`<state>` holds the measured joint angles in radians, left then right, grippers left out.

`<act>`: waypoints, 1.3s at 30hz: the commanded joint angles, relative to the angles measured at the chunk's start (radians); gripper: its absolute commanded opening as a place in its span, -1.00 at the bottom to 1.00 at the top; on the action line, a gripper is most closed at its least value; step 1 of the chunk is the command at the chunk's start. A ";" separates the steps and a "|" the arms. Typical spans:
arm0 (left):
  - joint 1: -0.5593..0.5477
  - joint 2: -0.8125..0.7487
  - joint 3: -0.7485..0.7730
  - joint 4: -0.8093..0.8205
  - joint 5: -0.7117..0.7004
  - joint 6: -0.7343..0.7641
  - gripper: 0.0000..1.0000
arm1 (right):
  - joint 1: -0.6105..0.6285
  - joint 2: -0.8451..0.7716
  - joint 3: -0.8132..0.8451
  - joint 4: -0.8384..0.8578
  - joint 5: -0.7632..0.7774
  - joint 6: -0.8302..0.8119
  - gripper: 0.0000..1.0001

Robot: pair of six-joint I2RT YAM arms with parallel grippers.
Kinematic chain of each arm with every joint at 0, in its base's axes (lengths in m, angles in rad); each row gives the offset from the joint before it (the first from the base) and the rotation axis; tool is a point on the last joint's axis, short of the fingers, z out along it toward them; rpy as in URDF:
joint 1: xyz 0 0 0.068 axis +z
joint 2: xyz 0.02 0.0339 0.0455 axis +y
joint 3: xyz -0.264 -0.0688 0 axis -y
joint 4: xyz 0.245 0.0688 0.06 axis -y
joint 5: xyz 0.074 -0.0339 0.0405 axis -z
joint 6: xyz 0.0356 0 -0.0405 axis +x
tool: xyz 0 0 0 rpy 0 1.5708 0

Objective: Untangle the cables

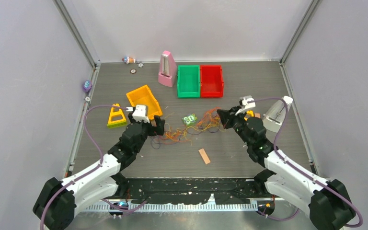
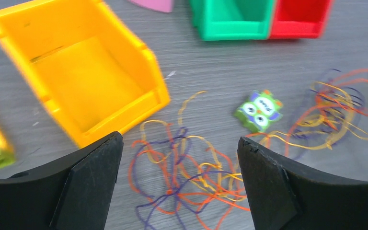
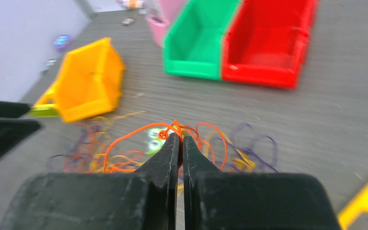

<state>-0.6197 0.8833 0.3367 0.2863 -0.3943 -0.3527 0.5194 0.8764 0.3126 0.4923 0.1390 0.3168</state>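
From high above and behind the near edge we look down over the whole bench (image 1: 172, 158), standing well back. Our left wrist camera rides low and close, facing forward between the two fingers of the left claw (image 2: 179, 140) toward the orange bin (image 2: 76, 86). Our right wrist camera looks along the right claw (image 3: 180, 138), facing away and leftward across the bench. All three views share the cables (image 1: 187, 133), the orange bin, the green bin (image 1: 188, 80) and the red bin (image 1: 212, 80).

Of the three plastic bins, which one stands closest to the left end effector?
The orange bin, turned at an angle just beyond the left end effector; the green bin and red bin stand side by side, squarely, farther back.
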 commanded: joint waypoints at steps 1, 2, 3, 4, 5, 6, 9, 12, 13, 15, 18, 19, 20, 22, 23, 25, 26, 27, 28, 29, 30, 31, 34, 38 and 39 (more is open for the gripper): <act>-0.018 0.018 -0.017 0.232 0.275 0.100 0.82 | -0.001 -0.052 0.244 -0.127 -0.294 -0.001 -0.90; -0.021 0.030 -0.017 0.254 0.322 0.104 0.82 | 0.000 -0.050 0.317 -0.197 -0.337 -0.003 -0.89; -0.025 0.048 -0.015 0.273 0.360 0.108 0.82 | 0.000 -0.040 0.353 -0.230 -0.372 -0.003 -0.89; -0.029 0.061 -0.015 0.296 0.383 0.106 0.83 | 0.001 -0.026 0.420 -0.293 -0.391 -0.003 -0.89; -0.031 0.077 -0.015 0.322 0.418 0.103 0.82 | 0.000 -0.017 0.451 -0.318 -0.430 -0.002 -0.89; -0.031 0.089 -0.012 0.337 0.446 0.095 0.82 | 0.000 0.002 0.506 -0.361 -0.447 0.005 -0.89; -0.033 0.106 0.010 0.347 0.480 0.068 0.82 | 0.002 0.035 0.589 -0.413 -0.506 0.029 -0.90; -0.032 0.105 0.029 0.347 0.515 0.058 0.82 | 0.004 0.063 0.655 -0.432 -0.540 0.050 -0.89; -0.035 0.103 0.037 0.347 0.532 0.058 0.82 | 0.004 0.066 0.666 -0.434 -0.549 0.054 -0.89; -0.043 0.110 0.055 0.348 0.551 0.057 0.82 | 0.004 0.077 0.693 -0.428 -0.564 0.069 -0.89; -0.062 0.140 0.086 0.348 0.554 0.055 0.82 | 0.004 0.090 0.728 -0.413 -0.571 0.099 -0.89; -0.071 0.157 0.102 0.347 0.555 0.056 0.82 | 0.004 0.093 0.736 -0.411 -0.574 0.104 -0.90; -0.082 0.177 0.115 0.349 0.555 0.060 0.82 | 0.003 0.098 0.747 -0.411 -0.571 0.106 -0.90; -0.105 0.216 0.140 0.353 0.551 0.074 0.82 | 0.003 0.104 0.761 -0.414 -0.560 0.111 -0.89; -0.115 0.233 0.151 0.353 0.546 0.081 0.82 | 0.004 0.105 0.765 -0.420 -0.552 0.116 -0.89; -0.129 0.266 0.161 0.378 0.543 0.106 0.81 | 0.004 0.107 0.782 -0.430 -0.528 0.120 -0.90; -0.132 0.283 0.161 0.402 0.542 0.115 0.80 | 0.004 0.108 0.787 -0.433 -0.508 0.122 -0.90; -0.132 0.295 0.161 0.423 0.543 0.124 0.79 | 0.004 0.109 0.799 -0.445 -0.499 0.125 -0.90; -0.133 0.311 0.163 0.442 0.544 0.132 0.78 | 0.003 0.110 0.806 -0.449 -0.490 0.126 -0.90; -0.134 0.324 0.167 0.455 0.546 0.140 0.76 | 0.002 0.112 0.817 -0.455 -0.488 0.126 -0.89; -0.134 0.337 0.174 0.460 0.552 0.147 0.74 | 0.004 0.112 0.822 -0.457 -0.482 0.128 -0.89; -0.133 0.352 0.184 0.462 0.558 0.148 0.72 | 0.003 0.113 0.829 -0.460 -0.479 0.131 -0.90; -0.134 0.383 0.199 0.486 0.558 0.136 0.59 | 0.004 0.115 0.834 -0.460 -0.473 0.139 -0.90; -0.133 0.406 0.222 0.504 0.534 0.117 0.36 | 0.004 0.115 0.827 -0.464 -0.459 0.144 -0.90; -0.134 0.415 0.235 0.492 0.532 0.116 0.36 | 0.004 0.113 0.822 -0.467 -0.449 0.144 -0.90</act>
<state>-0.7509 1.2819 0.5003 0.7017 0.1497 -0.2359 0.5198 0.9886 1.1034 0.0174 -0.3416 0.4446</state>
